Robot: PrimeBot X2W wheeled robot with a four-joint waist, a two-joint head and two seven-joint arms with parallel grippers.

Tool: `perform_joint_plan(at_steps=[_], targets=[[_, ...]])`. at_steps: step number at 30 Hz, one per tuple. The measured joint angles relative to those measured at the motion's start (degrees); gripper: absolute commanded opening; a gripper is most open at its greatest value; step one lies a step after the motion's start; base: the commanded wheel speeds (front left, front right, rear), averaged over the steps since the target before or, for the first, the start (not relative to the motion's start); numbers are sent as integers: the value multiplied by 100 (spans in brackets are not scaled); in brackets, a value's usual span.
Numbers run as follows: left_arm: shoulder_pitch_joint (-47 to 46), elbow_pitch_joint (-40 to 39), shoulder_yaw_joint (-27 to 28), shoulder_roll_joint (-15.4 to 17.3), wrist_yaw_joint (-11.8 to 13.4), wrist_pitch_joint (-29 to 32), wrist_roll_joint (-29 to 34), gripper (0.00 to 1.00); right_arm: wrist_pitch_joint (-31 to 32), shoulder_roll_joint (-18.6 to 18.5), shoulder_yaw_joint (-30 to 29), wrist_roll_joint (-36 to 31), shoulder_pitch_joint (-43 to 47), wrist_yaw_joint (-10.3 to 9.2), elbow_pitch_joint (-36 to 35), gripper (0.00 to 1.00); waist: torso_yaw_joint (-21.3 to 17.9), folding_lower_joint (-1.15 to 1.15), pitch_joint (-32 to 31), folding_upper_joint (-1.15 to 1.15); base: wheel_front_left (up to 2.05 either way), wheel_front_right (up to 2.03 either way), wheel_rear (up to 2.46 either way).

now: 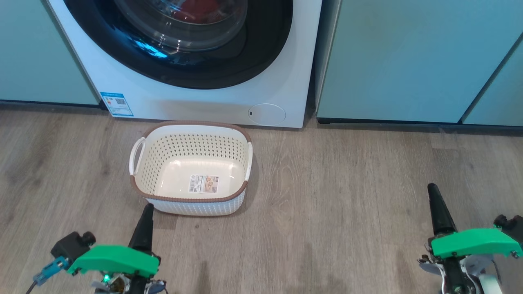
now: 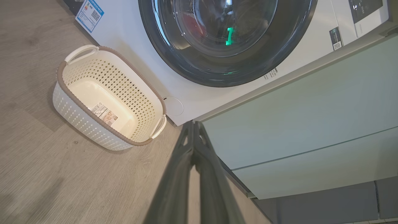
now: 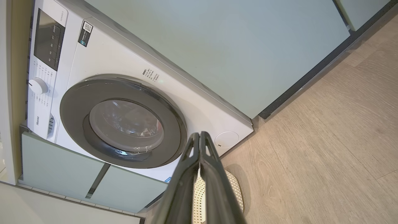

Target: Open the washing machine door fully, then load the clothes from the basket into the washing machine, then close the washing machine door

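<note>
The white washing machine [image 1: 196, 104] stands at the top of the head view. Its door [image 1: 192, 61], black-rimmed with a domed glass centre, sits flush against the front. Red clothes [image 1: 200, 10] show through the glass, inside the drum. The cream basket [image 1: 192, 123] rests on the floor right in front of the machine, with just a label sticker on its base. My left gripper [image 1: 147, 208] is shut, its tip close to the basket's near rim. My right gripper [image 1: 432, 188] is shut over bare floor, far right of the basket. Both wrist views show closed fingers [image 2: 192, 124] [image 3: 199, 135] holding nothing.
Pale teal cabinets [image 1: 408, 61] flank the machine on both sides, the left one [image 1: 36, 49] reaching the picture's edge. Wood-look floor [image 1: 347, 183] spreads between the basket and my right arm. The right wrist view shows the machine's control panel and dial [image 3: 37, 85].
</note>
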Motion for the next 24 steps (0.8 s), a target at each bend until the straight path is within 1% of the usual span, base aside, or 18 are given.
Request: perform_joint_plan(at_steps=[2,9,11,15,17,24], targets=[[-2,8,31,0,-41,11,-126,0,30,0,-8,123,-1,0,-12,0,-9,0,-1,0,0,0,0],[-29,15,119,1,-49,105,-486,0,130,0,-29,482,-3,0,-19,0,-35,0,-1,0,0,0,0],[-40,19,132,1,-96,153,-603,0,141,0,-37,598,-4,0,-20,0,-43,0,-2,0,0,0,0],[-77,25,163,2,-102,211,-850,0,244,0,-58,850,-6,0,-24,0,-61,0,-3,0,0,0,0],[-109,26,182,2,-149,248,-968,0,270,0,-62,966,-7,0,-26,0,-69,0,-3,0,0,0,0],[-116,41,294,3,-201,356,-1389,0,381,0,-80,1394,-20,0,-54,0,-100,0,-4,0,0,0,0]])
